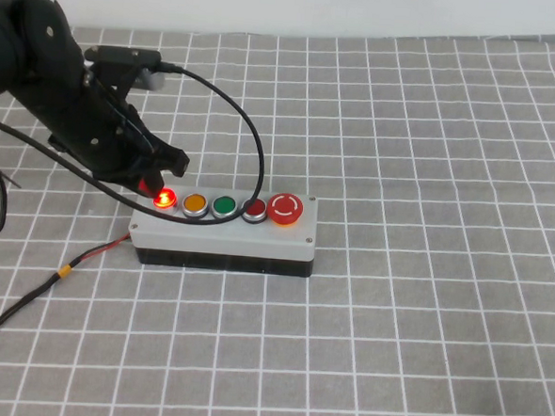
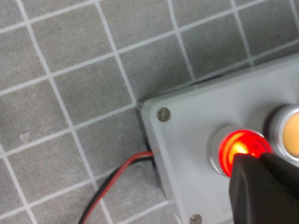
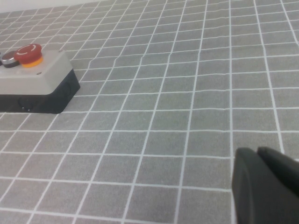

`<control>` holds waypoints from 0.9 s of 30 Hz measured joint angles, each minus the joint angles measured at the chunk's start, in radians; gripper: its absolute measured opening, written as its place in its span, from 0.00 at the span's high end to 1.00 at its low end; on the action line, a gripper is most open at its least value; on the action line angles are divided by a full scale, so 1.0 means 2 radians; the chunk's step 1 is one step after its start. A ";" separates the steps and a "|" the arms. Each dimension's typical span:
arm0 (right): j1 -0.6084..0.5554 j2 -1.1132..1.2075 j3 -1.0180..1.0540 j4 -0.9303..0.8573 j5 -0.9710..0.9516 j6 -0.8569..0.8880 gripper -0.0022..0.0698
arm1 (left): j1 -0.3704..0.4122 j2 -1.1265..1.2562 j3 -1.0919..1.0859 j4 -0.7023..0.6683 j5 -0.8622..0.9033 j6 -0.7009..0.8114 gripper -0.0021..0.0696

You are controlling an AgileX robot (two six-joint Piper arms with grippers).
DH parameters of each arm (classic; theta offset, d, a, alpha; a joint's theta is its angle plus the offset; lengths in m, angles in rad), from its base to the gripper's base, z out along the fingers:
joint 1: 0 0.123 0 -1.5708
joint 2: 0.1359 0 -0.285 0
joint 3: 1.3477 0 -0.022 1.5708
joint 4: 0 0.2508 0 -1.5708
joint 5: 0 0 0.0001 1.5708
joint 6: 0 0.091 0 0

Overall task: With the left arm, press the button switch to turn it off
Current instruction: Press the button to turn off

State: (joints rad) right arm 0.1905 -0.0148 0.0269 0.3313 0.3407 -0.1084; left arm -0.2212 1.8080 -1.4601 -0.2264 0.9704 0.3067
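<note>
The button switch point(image 1: 165, 199) glows bright red at the left end of the row on the grey box point(image 1: 221, 235). In the left wrist view the button switch point(image 2: 236, 144) glows inside its silver ring. My left gripper point(image 1: 153, 183) is shut and its tip sits right over the button's edge; the left gripper tip point(image 2: 257, 161) covers part of the glowing button. My right gripper point(image 3: 259, 156) is shut and empty over the checked cloth, far from the box; the right arm is out of the high view.
The row continues with an orange button point(image 1: 195, 203), a green button point(image 1: 224, 206), a dark red button point(image 1: 255, 208) and a large red mushroom button point(image 1: 286, 209). Red and black wires point(image 1: 91, 256) leave the box's left side. A black cable point(image 1: 236, 121) loops over the box.
</note>
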 joint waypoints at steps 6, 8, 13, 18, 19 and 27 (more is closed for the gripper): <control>0.000 0.000 0.000 0.000 0.000 0.000 0.99 | 0.000 0.006 0.000 0.001 -0.012 0.000 0.98; 0.000 0.000 0.000 0.000 0.000 0.000 0.99 | 0.000 0.007 0.000 0.001 -0.014 0.000 0.98; 0.000 0.000 0.000 0.000 0.000 0.000 0.99 | 0.000 0.013 0.000 0.001 -0.014 0.000 0.98; 0.000 0.000 0.000 0.000 0.000 0.000 0.99 | 0.000 0.016 -0.002 0.001 -0.015 0.000 0.98; 0.000 0.000 0.000 0.000 0.000 0.000 0.99 | 0.000 0.016 -0.003 0.001 -0.015 0.000 0.98; 0.000 0.000 0.000 0.000 0.000 0.000 0.99 | 0.000 0.025 -0.008 0.001 -0.007 0.000 0.98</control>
State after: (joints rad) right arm 0.1905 -0.0148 0.0269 0.3313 0.3407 -0.1084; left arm -0.2212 1.8586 -1.4762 -0.2242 0.9561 0.3067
